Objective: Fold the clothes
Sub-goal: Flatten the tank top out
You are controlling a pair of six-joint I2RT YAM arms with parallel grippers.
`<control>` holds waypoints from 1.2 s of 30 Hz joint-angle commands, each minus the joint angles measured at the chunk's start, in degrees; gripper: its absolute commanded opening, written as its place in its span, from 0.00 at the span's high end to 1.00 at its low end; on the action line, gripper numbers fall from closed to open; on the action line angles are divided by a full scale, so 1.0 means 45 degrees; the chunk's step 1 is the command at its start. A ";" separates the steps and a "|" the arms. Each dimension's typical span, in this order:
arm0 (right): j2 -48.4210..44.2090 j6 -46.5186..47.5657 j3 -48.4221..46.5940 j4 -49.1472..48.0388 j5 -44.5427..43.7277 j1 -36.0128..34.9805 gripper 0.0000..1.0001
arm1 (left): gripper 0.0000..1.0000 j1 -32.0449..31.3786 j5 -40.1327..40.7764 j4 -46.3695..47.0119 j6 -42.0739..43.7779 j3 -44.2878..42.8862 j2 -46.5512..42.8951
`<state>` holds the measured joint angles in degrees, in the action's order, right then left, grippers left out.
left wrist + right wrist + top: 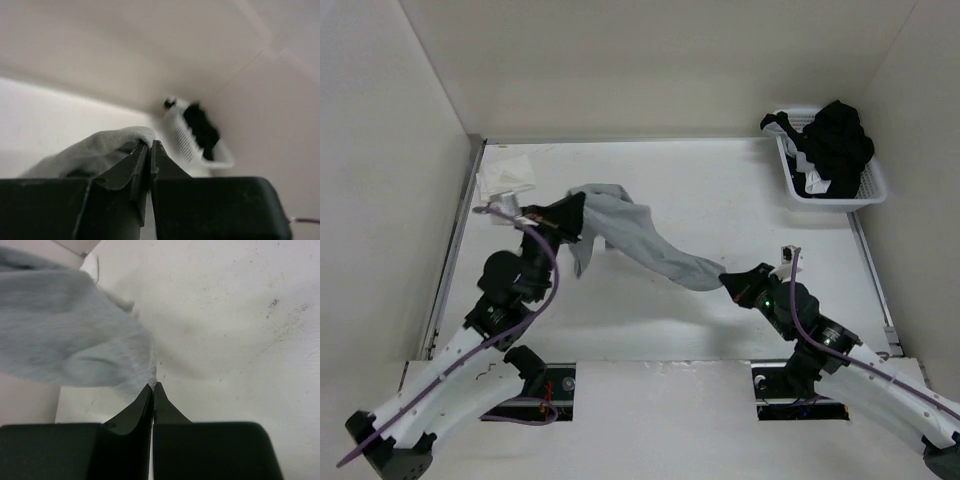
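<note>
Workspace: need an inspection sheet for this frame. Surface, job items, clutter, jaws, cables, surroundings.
Surface: white tabletop, with a few dark specks in the right wrist view.
Job's things: grey sleeveless top, strung out between the two arms, bunched, not yet folded.
Clutter: small white cloth at the far left corner; white basket at the far right holding black-and-white garments.
Grippers: left jaws shut on the top's far-left end; right jaws shut on its near-right end.
Cables: purple cable on the left arm loops free of the arm; purple cable on the right arm runs along it.
Surroundings: plain white walls on three sides.
</note>
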<state>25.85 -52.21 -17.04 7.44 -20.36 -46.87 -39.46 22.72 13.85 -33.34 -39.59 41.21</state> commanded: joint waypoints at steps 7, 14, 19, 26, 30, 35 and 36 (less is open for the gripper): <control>-0.0666 0.0156 -0.0276 0.1238 -0.0749 -0.0238 1.00 | 0.95 0.0926 0.0501 -0.0717 -0.0109 0.2040 0.0290; 0.0367 0.0837 -0.0841 0.0380 -0.0554 -0.0024 1.00 | 0.96 0.3327 -0.1920 0.0203 -0.1202 -0.0159 0.4234; 0.1873 0.2420 -0.3181 -0.0092 0.0012 0.0953 1.00 | 1.00 0.3197 -0.3700 -0.0281 -0.1439 -0.5603 0.6525; 0.0741 0.2422 -0.3461 0.0142 -0.0242 0.0719 1.00 | 0.99 0.2152 -0.1299 -0.0732 0.0693 -0.4137 0.3616; 0.0003 0.1973 -0.3344 0.1020 -0.0377 0.0371 1.00 | 0.99 0.3797 -0.3250 -0.0891 -0.0948 -0.2572 0.2856; -0.1718 0.1173 -0.3128 0.2756 -0.1353 -0.0821 1.00 | 0.99 0.4054 -0.3292 -0.1824 -0.1009 -0.2490 0.2658; -0.1797 0.1055 -0.3128 0.3070 -0.1509 -0.1017 1.00 | 0.99 0.3918 -0.3194 -0.1924 -0.0970 -0.2490 0.2658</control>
<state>19.46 -45.25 -30.89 16.69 -23.44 -49.36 -21.45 9.69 6.26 -36.82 -50.54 53.95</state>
